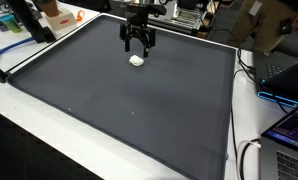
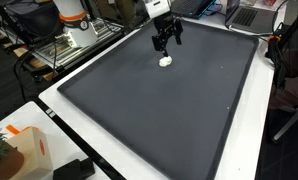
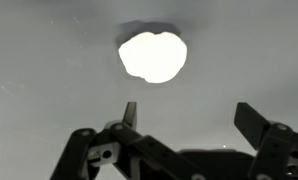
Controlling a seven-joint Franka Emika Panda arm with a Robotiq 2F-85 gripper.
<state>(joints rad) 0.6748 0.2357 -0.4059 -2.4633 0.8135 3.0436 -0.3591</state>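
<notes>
The claw hangs just above the dark mat, spread wide and holding nothing. In the wrist view its fingertips bracket bare mat, and the small white lump lies a little beyond them, untouched. In the first exterior view the lump sits close to the far edge of the bench, about midway along it, and in the second toward the back left, directly under the claw. It looks small, rounded and perhaps soft. A descent off centre would likely let one fingertip knock it away toward that far edge, going too low would jam the tips into the mat, and a hard squeeze could crush it. Toward the near edge and both near corners the mat gives wide room, while the far edge is close, with cables along one side edge.
</notes>
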